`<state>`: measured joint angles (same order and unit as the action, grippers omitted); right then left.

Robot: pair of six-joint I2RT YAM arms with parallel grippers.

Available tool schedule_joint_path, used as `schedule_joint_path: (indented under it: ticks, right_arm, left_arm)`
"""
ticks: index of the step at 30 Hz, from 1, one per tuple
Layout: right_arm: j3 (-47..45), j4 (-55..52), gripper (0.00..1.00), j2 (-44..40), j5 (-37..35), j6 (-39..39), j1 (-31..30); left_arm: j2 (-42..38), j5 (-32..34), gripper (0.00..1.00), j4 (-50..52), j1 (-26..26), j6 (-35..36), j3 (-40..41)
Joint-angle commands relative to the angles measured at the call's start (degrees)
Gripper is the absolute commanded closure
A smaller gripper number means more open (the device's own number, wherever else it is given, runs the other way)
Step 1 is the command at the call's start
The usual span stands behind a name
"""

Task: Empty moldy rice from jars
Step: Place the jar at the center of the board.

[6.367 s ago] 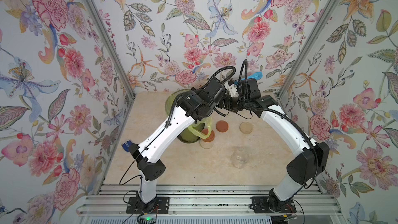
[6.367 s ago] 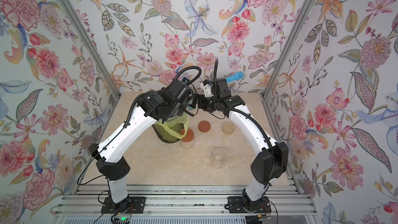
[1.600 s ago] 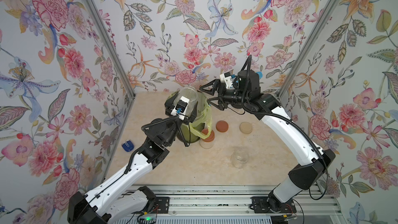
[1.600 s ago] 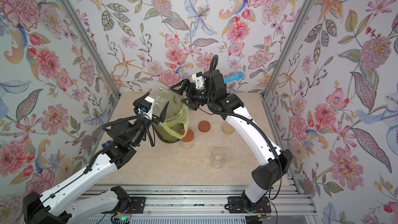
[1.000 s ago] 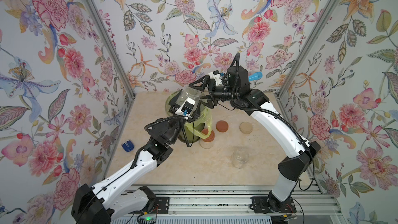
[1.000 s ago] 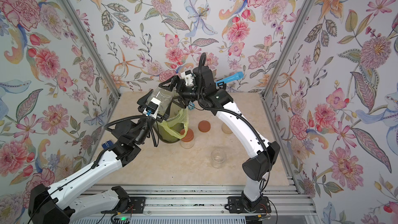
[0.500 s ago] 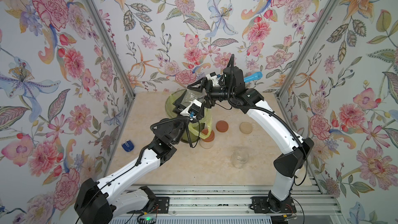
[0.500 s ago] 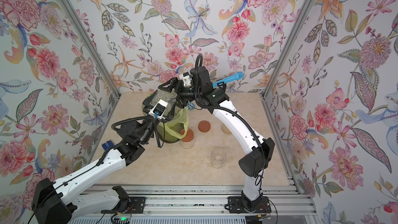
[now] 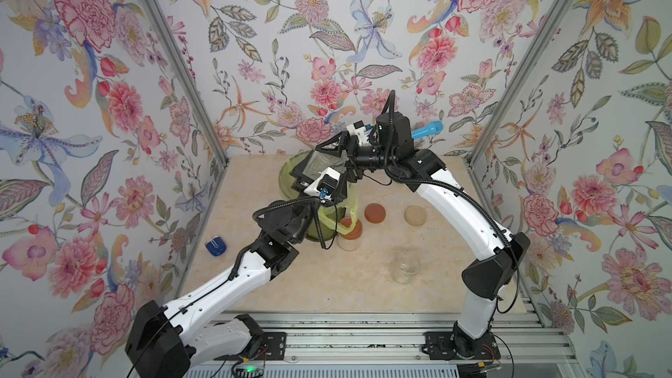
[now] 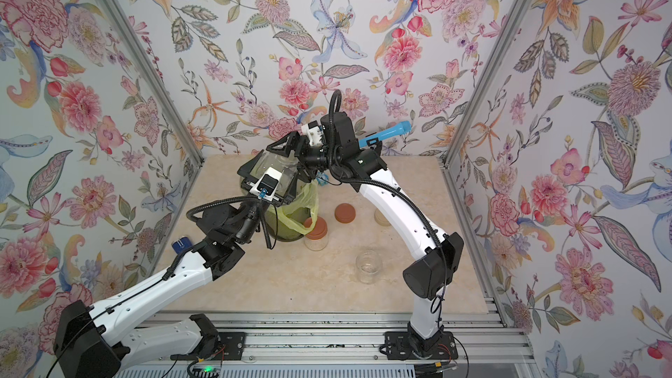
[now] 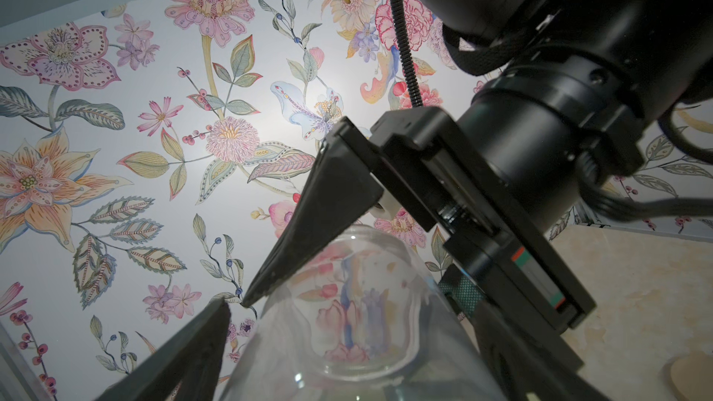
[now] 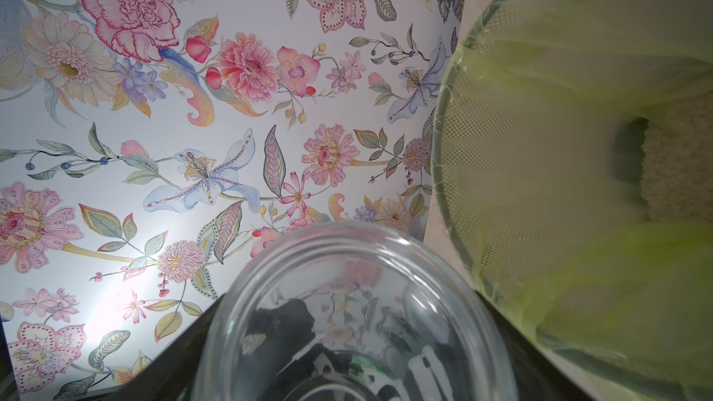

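The left end effector [image 11: 347, 314] is letting go while the right end effector [image 12: 349, 302] pinches one empty-looking clear jar [image 9: 322, 163]. This is likely a handover, kept above the bin [image 9: 283, 176] so stray grains drop in. The moldy rice [image 12: 679, 163] lies in the bag below them.

A bin [image 9: 285, 176] lined in yellow-green is stood on the beige worktop [image 9: 327, 285] near its back edge, with a lidded jar [image 9: 350, 236] just beside it. A reddish-brown lid [image 9: 375, 212] and a beige lid [image 9: 415, 215] are laid rightward, an open clear jar [image 9: 404, 268] frontward, and a small blue object [image 9: 216, 246] by the left edge.
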<state>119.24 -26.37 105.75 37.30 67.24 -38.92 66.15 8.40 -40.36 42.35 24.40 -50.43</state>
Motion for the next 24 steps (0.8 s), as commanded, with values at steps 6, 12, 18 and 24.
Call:
schedule_joint_path:
  ticks: [6,12,18,24]
  right_arm:
    - [3.69,1.93,1.0,0.39,0.07,-2.44,1.43]
    - [5.04,1.98,1.0,1.29,-0.62,-4.15,4.4]
    - [3.55,1.48,1.0,0.62,-1.8,-8.12,6.37]
    - [-1.18,-1.72,1.0,-2.88,-6.5,-17.85,7.19]
  left_arm:
    - [-4.4,-0.26,0.0,0.09,0.81,-3.59,-0.04]
    - [-8.33,-1.43,0.0,5.7,0.87,-6.28,0.4]
    - [-12.47,-0.59,0.0,10.83,0.98,-7.79,0.89]
    - [-13.72,-1.57,0.0,20.58,0.98,-11.88,-2.04]
